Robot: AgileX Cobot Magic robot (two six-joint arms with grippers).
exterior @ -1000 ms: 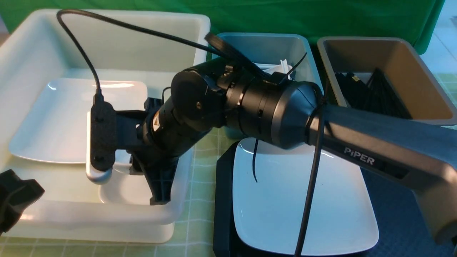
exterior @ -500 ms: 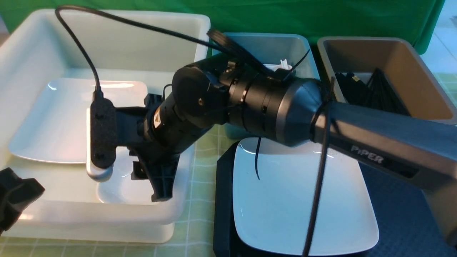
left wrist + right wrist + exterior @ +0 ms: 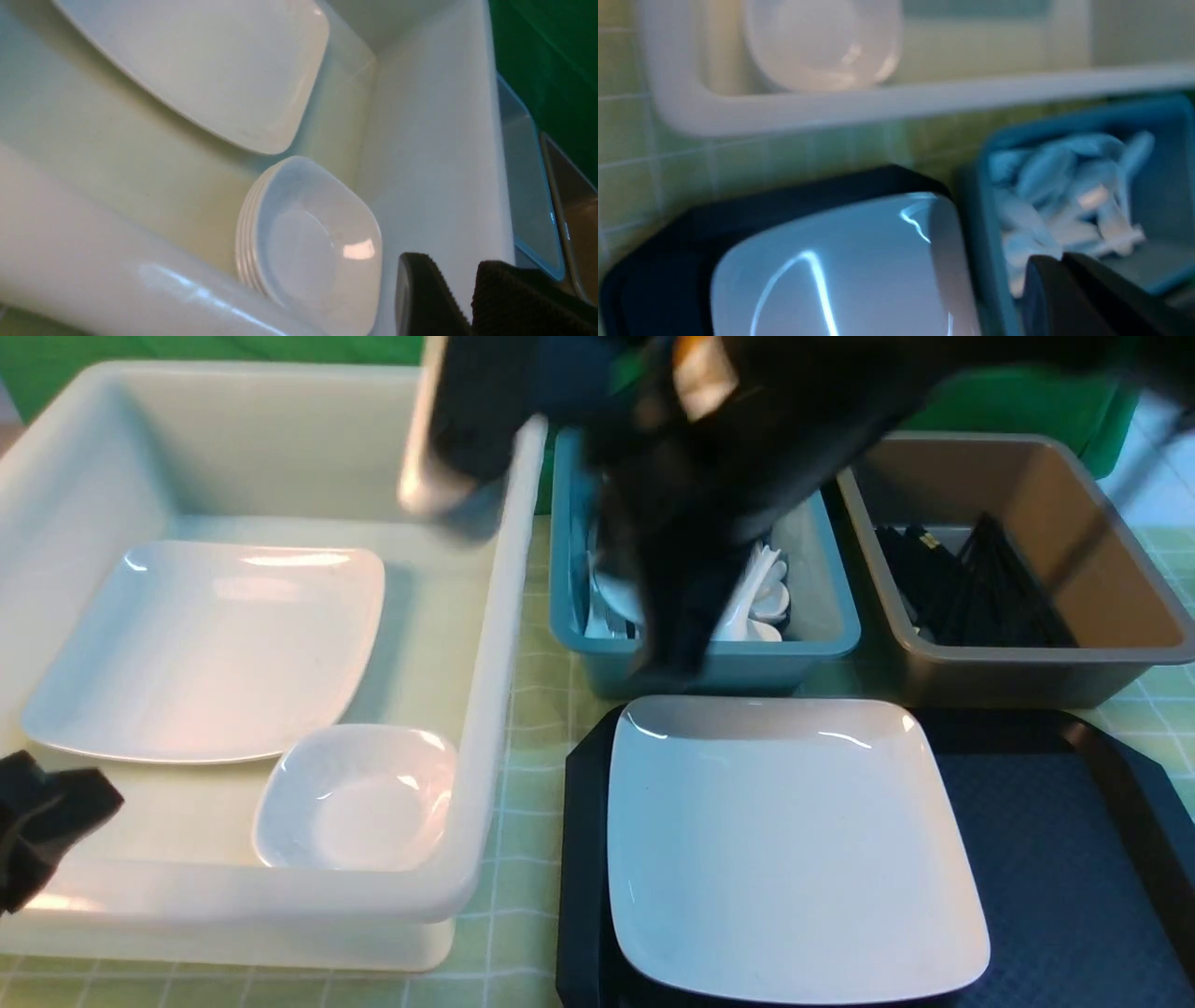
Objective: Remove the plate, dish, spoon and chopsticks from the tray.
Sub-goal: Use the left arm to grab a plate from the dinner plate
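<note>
Plate step: plate [image 3: 794, 845] alone on tray [image 3: 1046, 859]; right end effector [image 3: 1052, 268] clenched, probably empty (blurred), by blue tub [image 3: 700, 665]; left end effector [image 3: 469, 275] slightly open, empty. Next: pinch plate's rim.

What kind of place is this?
Likely a staged canteen dish-return station: a tray holding a plate, plus a white tub of plates, a blue tub of spoons, a brown tub of chopsticks.

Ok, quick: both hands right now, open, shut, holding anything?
Left hand: slightly open, nothing between its fingers.
Right hand: shut, nothing seen in it.
</note>
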